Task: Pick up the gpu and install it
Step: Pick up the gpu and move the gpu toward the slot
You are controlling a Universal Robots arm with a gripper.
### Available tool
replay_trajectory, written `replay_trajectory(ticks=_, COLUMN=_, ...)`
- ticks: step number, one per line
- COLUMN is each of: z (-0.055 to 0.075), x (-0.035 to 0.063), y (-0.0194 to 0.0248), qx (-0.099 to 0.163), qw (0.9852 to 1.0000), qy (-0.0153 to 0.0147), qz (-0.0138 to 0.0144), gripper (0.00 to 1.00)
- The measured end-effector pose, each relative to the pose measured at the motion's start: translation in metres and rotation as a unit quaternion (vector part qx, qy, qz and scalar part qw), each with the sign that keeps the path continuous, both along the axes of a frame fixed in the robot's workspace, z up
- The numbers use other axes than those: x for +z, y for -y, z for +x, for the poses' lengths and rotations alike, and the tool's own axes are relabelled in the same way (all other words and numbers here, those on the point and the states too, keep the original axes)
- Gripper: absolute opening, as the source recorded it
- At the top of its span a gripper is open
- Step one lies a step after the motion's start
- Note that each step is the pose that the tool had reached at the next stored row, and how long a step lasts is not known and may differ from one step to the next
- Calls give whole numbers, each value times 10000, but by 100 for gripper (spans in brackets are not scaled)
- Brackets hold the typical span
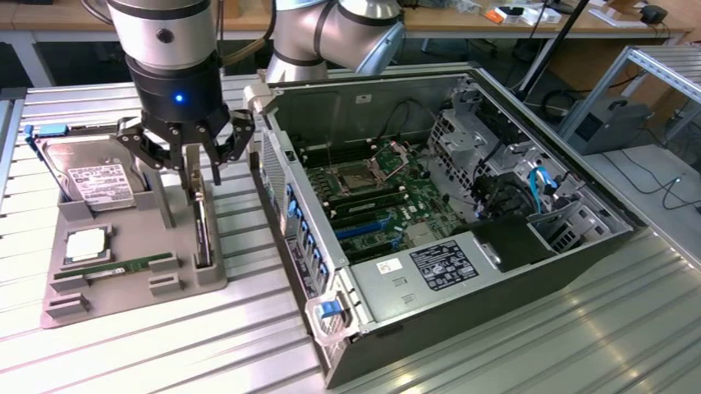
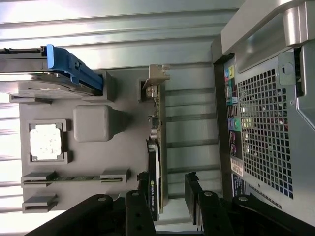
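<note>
Ribbed metal table (image 1: 164, 361) is seen carrying a grey tray (image 1: 131, 287) and, to the exterior view's right, an opened case (image 1: 482, 320). A hard drive (image 1: 98, 180), a CPU (image 1: 85, 246) and a memory stick (image 1: 121, 268) are held in the tray. The gpu (image 1: 203, 234) is stood on edge in a slot along the tray side nearest the case, bracket toward the hard drive end. The gripper (image 1: 200, 168) is positioned directly over it, fingers spread, one on each side of the card's upper edge. Whether a finger touches the card cannot be told.
</note>
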State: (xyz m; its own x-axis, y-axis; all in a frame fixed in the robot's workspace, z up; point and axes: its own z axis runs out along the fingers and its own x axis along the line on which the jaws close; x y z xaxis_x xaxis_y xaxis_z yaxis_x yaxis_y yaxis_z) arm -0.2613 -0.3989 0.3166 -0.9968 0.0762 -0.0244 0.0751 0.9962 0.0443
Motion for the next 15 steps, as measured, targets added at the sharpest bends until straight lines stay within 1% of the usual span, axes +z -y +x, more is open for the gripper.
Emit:
replay_trajectory(ticks=6, z=0, x=-41, y=0, qx=0, qw=10000, qy=0, qz=0, gripper=42)
replay_trajectory(ticks=15, z=-1, x=-76, y=0, qx=0, qw=10000, qy=0, qz=0, gripper=42)
